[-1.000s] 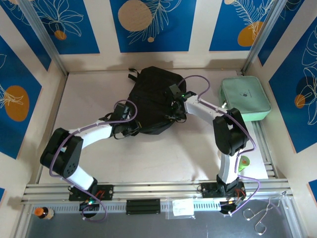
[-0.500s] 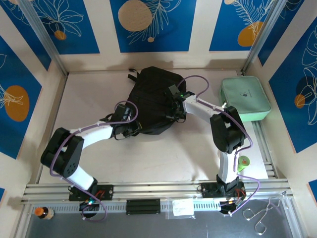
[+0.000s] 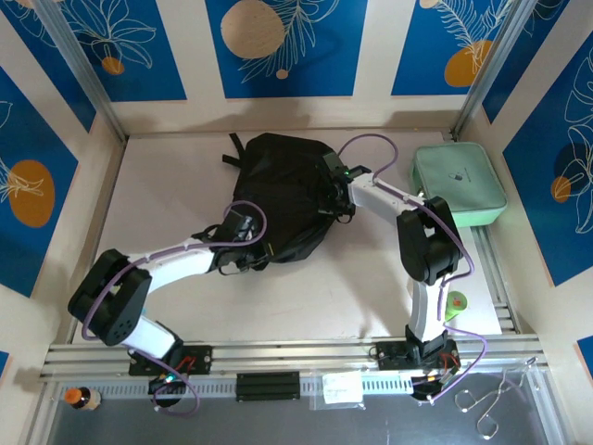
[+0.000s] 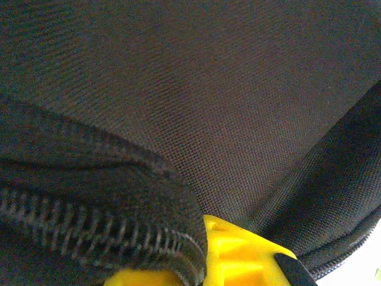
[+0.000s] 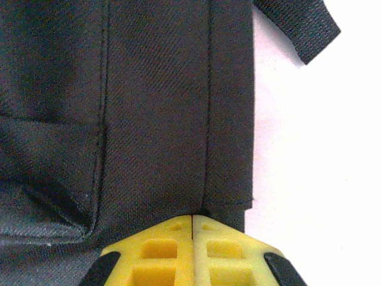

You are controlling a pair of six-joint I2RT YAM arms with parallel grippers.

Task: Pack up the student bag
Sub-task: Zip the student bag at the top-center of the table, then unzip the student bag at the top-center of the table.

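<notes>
- Student bag (image 3: pixel 283 190), a large rounded backpack of soft black fabric with black straps and zippers, lies slumped on the white table (image 3: pixel 306 297) at mid-depth, between the two arms.
- Left gripper (image 3: pixel 248 252) sits at the bag's near-left edge. In the left wrist view, a fold of black cloth with a zipper (image 4: pixel 89 229) along it drapes over the yellow fingers (image 4: pixel 238 256) and runs down between them. The jaws are all but closed, pinching that zippered edge.
- Right gripper (image 3: pixel 328 202) presses against the bag's right flank, on the side opposite the left gripper.
- Seen from the right wrist, the two yellow fingers (image 5: pixel 161 253) meet flat with no gap, so the jaws are fully closed. A stitched hem of the bag's panel ends right at their tips. Whether any cloth is caught between them I cannot tell.
- Black webbing strap (image 5: pixel 297 27) lies loose on the bare table, just beyond that panel.
- Mint-green rectangular zip pouch (image 3: pixel 459 184) rests flat at the table's right side, apart from the bag and beyond the right arm.
</notes>
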